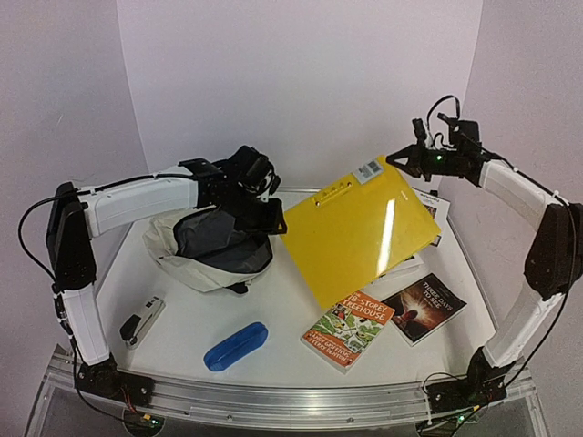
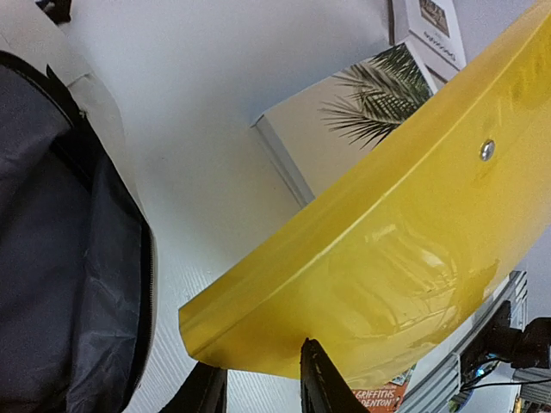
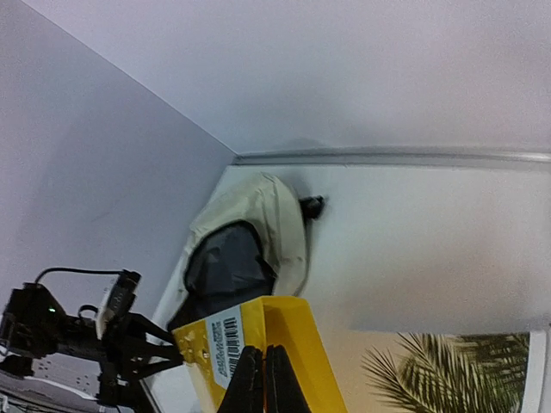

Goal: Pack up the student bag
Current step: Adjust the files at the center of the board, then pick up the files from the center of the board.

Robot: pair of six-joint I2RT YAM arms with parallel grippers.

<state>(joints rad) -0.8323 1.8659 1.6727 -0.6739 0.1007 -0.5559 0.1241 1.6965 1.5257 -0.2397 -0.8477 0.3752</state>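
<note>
Yellow folder (image 1: 360,238) pinched by both jaws, right pair pressed tight, left pair partly spread. Could slip or snag on backpack (image 1: 196,250) mouth if tilted.

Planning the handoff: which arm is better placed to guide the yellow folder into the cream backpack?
Left, likely. Its fingers grip the flat yellow plastic folder's lower corner beside the cream fabric backpack's open mouth; the right arm's fingers pinch the far top corner.

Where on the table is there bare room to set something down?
Bare white table lies between the cream fabric backpack, the blue oblong pencil case and the tilted yellow plastic folder. The right side is crowded with the paperback books.
</note>
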